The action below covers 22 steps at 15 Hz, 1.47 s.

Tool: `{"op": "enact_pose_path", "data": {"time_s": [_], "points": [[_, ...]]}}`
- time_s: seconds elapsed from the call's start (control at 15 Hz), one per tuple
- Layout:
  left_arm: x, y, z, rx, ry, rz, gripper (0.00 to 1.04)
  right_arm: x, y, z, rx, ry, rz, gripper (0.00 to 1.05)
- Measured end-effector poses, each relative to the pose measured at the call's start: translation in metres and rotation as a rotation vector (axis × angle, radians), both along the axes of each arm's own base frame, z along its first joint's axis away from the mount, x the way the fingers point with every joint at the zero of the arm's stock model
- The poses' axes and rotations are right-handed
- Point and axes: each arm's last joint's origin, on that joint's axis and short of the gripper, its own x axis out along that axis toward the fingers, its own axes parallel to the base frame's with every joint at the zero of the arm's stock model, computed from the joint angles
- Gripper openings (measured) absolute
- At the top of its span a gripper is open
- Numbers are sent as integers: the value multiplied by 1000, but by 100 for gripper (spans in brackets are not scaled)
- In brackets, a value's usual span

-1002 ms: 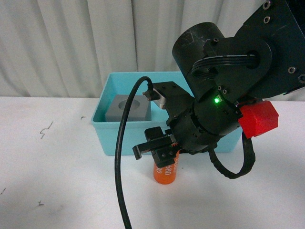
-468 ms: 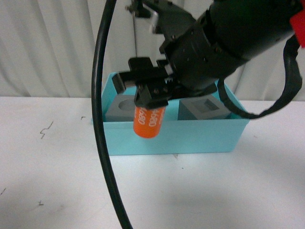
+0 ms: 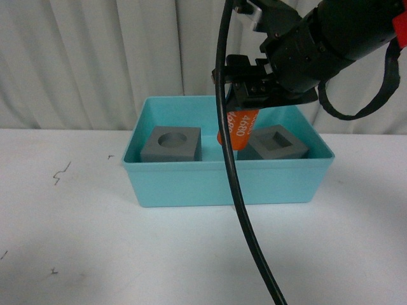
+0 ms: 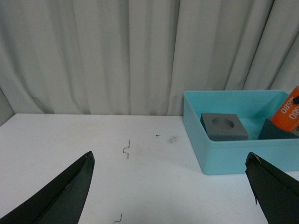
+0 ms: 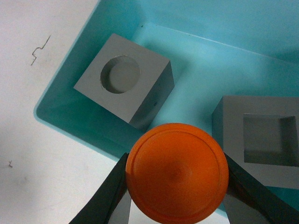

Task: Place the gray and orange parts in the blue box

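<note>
A white table filled the front view, w/ pale curtains behind it. On the table sat the blue box, a low-walled turquoise bin. Above its back half reached the right arm, black, w/ a thick black cable hanging down in front of the box. Inside the box lay two gray cubes, apart from each other: the round-hole cube toward the robot's left, the square-recess cube toward its right. The right gripper was clamped on the orange cylinder, held in the air over the box between the cubes, white digits showing. The left gripper was spread wide, holding nothing, over bare table beside the box.
</note>
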Motion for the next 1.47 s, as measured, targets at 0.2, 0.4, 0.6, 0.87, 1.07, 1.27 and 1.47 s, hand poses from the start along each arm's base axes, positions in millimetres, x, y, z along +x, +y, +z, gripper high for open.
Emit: {"op": "enact_pose_path", "data": {"time_s": [0.2,0.4,0.6,0.87,1.07,1.27,1.47], "points": [[0,0,0,0,0,0,98,25,-8,-4,17,-14,-24,47],[0,0,0,0,0,0,98,38,-11,-21,8,23,-36,47],[0,0,0,0,0,0,98,44,-9,-42,0,75,-27,47],[0,0,0,0,0,0,98,49,-7,-54,-17,96,-20,47],[0,0,0,0,0,0,98,55,-5,-55,-21,98,-15,47],[0,0,0,0,0,0,98,57,2,-52,-34,89,4,64],[0,0,0,0,0,0,98,58,2,-54,-33,87,4,99]]}}
